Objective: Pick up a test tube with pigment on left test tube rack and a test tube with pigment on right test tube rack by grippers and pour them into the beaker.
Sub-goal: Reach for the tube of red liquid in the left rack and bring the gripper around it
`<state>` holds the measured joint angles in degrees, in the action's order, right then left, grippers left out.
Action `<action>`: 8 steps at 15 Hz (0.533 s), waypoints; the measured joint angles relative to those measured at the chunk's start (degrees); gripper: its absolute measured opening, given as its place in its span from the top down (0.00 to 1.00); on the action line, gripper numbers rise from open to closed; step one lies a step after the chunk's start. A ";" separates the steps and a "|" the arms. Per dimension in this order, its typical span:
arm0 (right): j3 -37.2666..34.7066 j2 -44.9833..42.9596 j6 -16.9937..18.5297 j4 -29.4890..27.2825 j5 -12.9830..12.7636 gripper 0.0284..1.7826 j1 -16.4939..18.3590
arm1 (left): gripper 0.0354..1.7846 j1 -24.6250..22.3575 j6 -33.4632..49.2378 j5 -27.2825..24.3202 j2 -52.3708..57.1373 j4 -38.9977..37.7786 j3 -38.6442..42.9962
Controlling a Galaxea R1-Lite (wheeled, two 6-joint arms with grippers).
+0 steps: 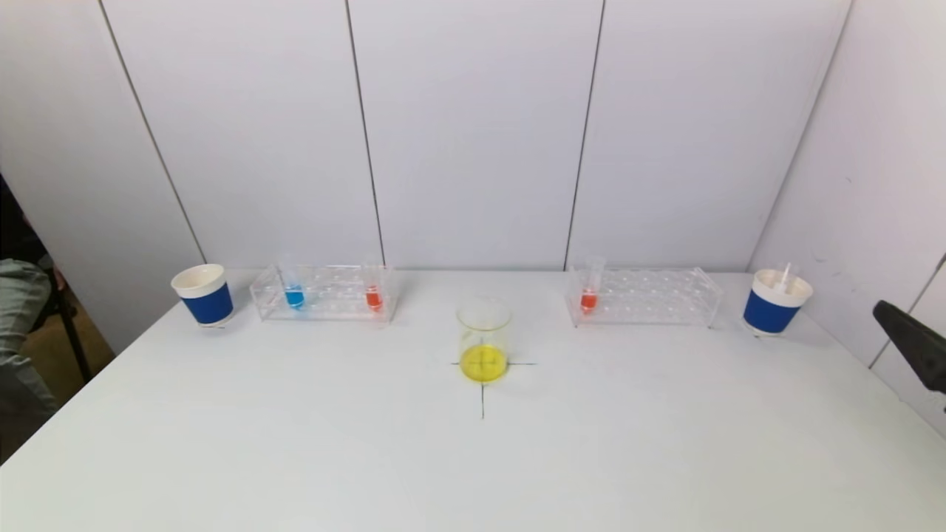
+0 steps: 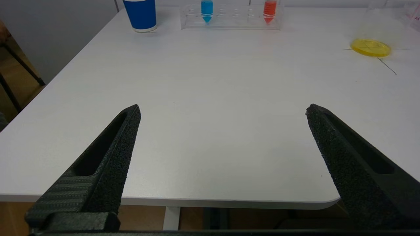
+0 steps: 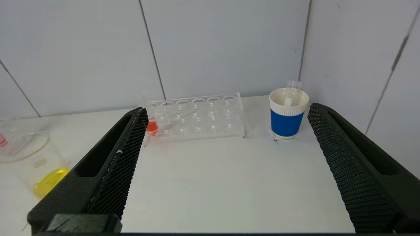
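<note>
The left test tube rack (image 1: 332,307) holds a tube of blue pigment (image 1: 294,295) and a tube of orange-red pigment (image 1: 374,297). The right test tube rack (image 1: 650,299) holds one orange-red tube (image 1: 589,298) at its inner end. Between the racks stands the glass beaker (image 1: 484,340) with yellow liquid, on a drawn cross. My left gripper (image 2: 223,106) hangs open and empty over the near left table edge, far from its rack (image 2: 236,21). My right gripper (image 3: 226,108) is open and empty, facing the right rack (image 3: 203,119) from the near right.
A blue-banded paper cup (image 1: 203,294) stands left of the left rack. A matching cup (image 1: 776,301) with an empty tube in it stands right of the right rack. White wall panels close the back and right. One finger (image 1: 913,343) of the right gripper shows at the right edge.
</note>
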<state>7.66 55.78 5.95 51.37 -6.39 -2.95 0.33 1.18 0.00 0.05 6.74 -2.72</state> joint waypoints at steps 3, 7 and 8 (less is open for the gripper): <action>-3.74 -13.07 -0.24 -7.46 0.46 0.01 -0.02 | 0.01 0.02 0.00 0.00 0.00 0.00 0.00; -3.94 -33.68 -1.07 -27.65 3.28 0.01 0.83 | 0.01 0.00 0.02 0.00 0.00 0.00 0.00; -3.72 -39.12 -1.35 -33.65 4.57 0.01 1.38 | 0.01 0.02 0.02 0.00 0.00 0.00 0.00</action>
<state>3.94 16.66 4.60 17.73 -1.82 -1.57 0.35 1.21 0.00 0.05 6.74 -2.72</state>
